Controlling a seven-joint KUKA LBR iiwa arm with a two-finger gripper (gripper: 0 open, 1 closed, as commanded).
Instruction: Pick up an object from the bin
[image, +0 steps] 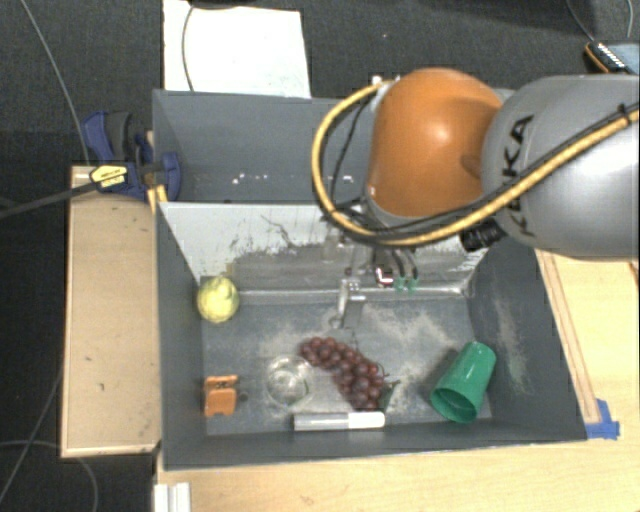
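Orange cover (435, 140), tool (344, 308) near grapes (345, 368), marker (338, 421) along wall (480, 440)

yellow lemon (217, 298): far left | orange block (221, 394): front left, below lemon | clear cup (288, 381): just right of block | white marker (338, 421): lying flat at front | green cup (464, 381): on its side, right
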